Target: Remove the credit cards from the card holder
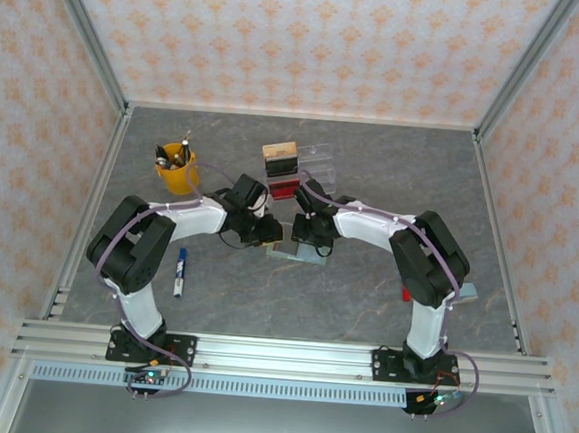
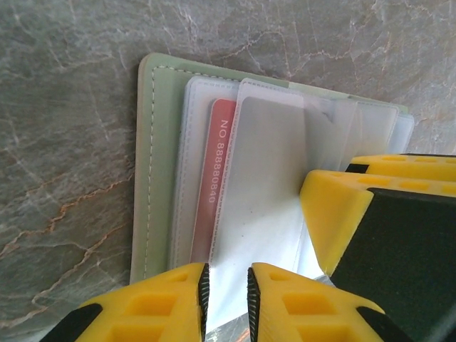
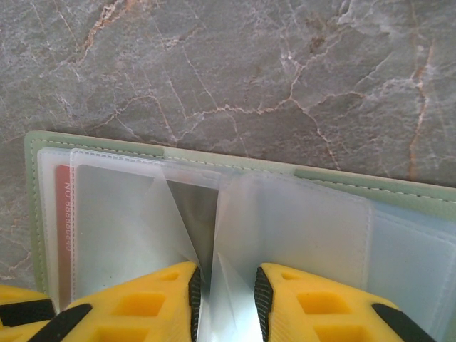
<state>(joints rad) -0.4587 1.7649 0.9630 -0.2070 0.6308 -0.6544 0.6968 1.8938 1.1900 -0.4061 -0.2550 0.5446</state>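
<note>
One card holder (image 2: 153, 171), one red card (image 2: 217, 178) inside, one yellow cup (image 1: 175, 173), one blue marker (image 1: 179, 271), one clear tray (image 1: 326, 159).

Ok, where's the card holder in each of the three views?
Top external: card holder, a pale sliver at mid-picture.
Left wrist: card holder open across the centre, green edge left.
Right wrist: card holder across the lower half, green edge on top.
Shared landmark: red card tucked inside, both wrist views.
</note>
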